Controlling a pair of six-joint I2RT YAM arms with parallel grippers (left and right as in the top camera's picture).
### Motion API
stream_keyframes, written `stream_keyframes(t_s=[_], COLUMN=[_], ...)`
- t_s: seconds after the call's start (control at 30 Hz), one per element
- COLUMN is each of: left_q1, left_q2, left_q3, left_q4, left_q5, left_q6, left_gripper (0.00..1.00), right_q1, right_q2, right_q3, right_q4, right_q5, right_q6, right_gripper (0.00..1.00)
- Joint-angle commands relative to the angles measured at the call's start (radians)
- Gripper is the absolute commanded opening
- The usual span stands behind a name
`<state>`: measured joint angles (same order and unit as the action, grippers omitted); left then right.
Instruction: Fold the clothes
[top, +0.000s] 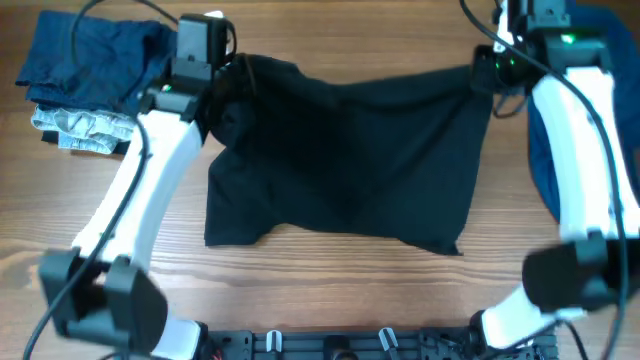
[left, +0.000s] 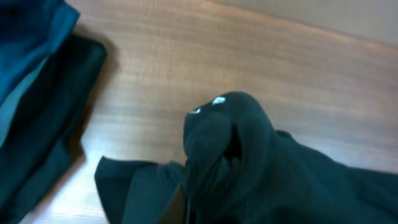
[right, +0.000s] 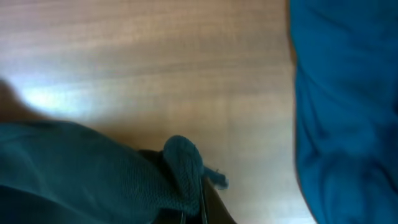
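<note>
Left gripper (top: 228, 85) and right gripper (top: 487, 72) each pinch a top corner of the dark garment (top: 340, 160), spread mid-frame and unfolded, stack of clothes (top: 85, 70) upper left, so I'd guess it's partway.

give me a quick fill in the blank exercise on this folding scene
1. The dark garment lies spread on a ____ table.
2. The left gripper and right gripper each grip a far ____ of it.
3. The folded pile lies on the robot's ____ side.

Missing words: wooden; corner; left
</note>
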<state>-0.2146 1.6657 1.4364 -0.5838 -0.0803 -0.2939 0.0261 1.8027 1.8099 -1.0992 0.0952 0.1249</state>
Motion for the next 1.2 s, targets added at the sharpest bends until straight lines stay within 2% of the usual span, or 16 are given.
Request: stream_keyframes(t_s=[0.0, 0.13, 0.2, 0.23, 0.27, 0.3, 0.37, 0.47, 0.53, 0.63, 0.7, 0.8, 0.93, 1.07, 1.17], left_q1=[0.018, 0.021, 0.022, 0.021, 0.024, 0.026, 0.031, 0.037, 0.037, 0.035, 0.035, 0.035, 0.035, 0.035, 0.04], left_q2=[0.093, 0.204, 0.245, 0.272, 0.285, 0.291, 0.29, 0.252, 0.186, 0.039, -0.036, -0.093, -0.089, -0.045, -0.02], left_q3=[0.003, 0.003, 0.003, 0.003, 0.003, 0.003, 0.004, 0.008, 0.024, 0.03, 0.03, 0.03, 0.021, -0.026, -0.068], left_q4=[0.163, 0.413, 0.507, 0.566, 0.598, 0.617, 0.62, 0.543, 0.375, 0.072, -0.091, -0.281, -0.455, -0.468, -0.472], left_q5=[-0.087, -0.116, -0.116, -0.116, -0.117, -0.119, -0.119, -0.119, -0.105, 0.01, 0.084, 0.106, 0.11, 0.11, 0.108], left_q6=[-0.006, -0.005, -0.005, 0.002, 0.006, 0.021, 0.049, 0.054, 0.054, 0.049, 0.016, -0.036, -0.094, -0.111, -0.126], left_gripper=[0.04, 0.06, 0.4, 0.67, 0.98, 1.0, 1.0, 1.0, 1.0, 1.0, 1.0, 1.0, 1.0, 0.96, 0.87], right_q1=[-0.026, -0.027, -0.027, -0.027, -0.028, -0.028, -0.03, -0.041, -0.047, -0.047, -0.047, -0.046, -0.046, -0.046, -0.046], right_q2=[0.135, 0.299, 0.349, 0.366, 0.368, 0.367, 0.351, 0.29, 0.196, 0.085, 0.036, 0.009, 0.003, 0.0, -0.014], right_q3=[0.008, 0.008, 0.008, 0.008, 0.008, 0.008, 0.018, 0.035, 0.037, 0.037, 0.036, 0.026, -0.084, -0.304, -0.432], right_q4=[0.158, 0.4, 0.486, 0.527, 0.553, 0.565, 0.557, 0.47, 0.312, 0.081, -0.076, -0.244, -0.285, -0.201, -0.121], right_q5=[-0.072, -0.073, -0.073, -0.074, -0.074, -0.074, -0.073, -0.092, -0.162, -0.226, -0.231, -0.227, -0.227, -0.245, -0.274], right_q6=[-0.051, -0.082, -0.08, -0.08, -0.08, -0.08, -0.081, -0.07, -0.052, -0.008, 0.042, 0.066, 0.104, 0.145, 0.158], right_gripper=[0.04, 0.05, 0.04, 0.31, 0.73, 1.0, 1.0, 1.0, 1.0, 1.0, 1.0, 1.0, 1.0, 0.96, 0.91])
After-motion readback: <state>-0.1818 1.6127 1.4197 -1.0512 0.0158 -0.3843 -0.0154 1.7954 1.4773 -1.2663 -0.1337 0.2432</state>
